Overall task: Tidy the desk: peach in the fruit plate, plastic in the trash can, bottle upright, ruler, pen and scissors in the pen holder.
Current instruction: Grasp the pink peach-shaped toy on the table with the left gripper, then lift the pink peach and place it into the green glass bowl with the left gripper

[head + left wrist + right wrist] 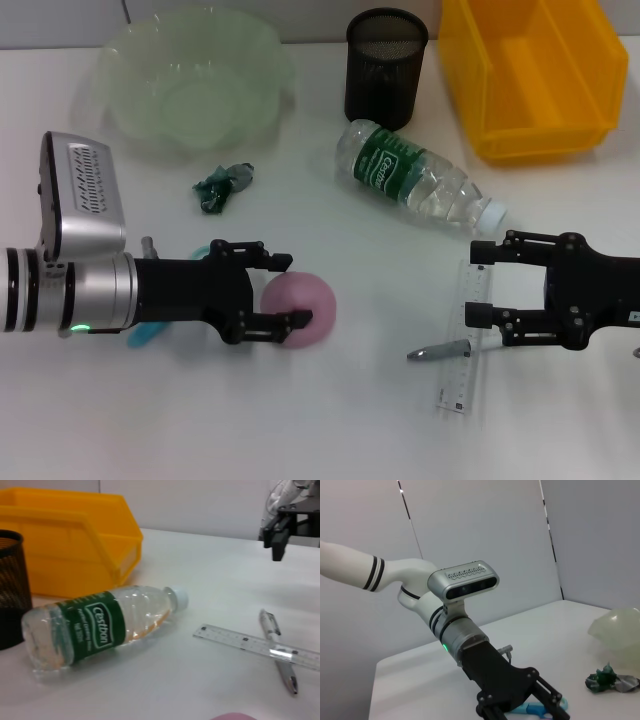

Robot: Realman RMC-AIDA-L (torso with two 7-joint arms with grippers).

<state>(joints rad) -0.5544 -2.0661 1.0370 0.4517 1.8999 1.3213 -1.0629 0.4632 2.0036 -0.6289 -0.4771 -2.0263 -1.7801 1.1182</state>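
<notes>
Left tool [285,292] is sitting at lower left-centre of the head view, fingers spread around the peach [300,308], one above and one below it; contact isn't clear, so not calling it a grip. The blue scissors [150,330] are lying under that arm, mostly hidden.

Right tool [482,283] is hovering at lower right, fingers spread apart, holding nothing, over the top end of the ruler [465,340]. The ruler is lying flat on the tabletop [330,430], running top to bottom in the frame. The pen [440,351] is lying under it at an angle, its tip pointing left.

The bottle [415,180] is lying on its side in the centre, cap toward the lower right, base close to the pen holder [385,65]. The pen holder is standing upright at top centre, with the trash can [530,75] to its right in the upper right corner. The fruit plate [190,80] is sitting at upper left. The crumpled green plastic [222,185] is lying just below the plate, well apart from the trash can.
</notes>
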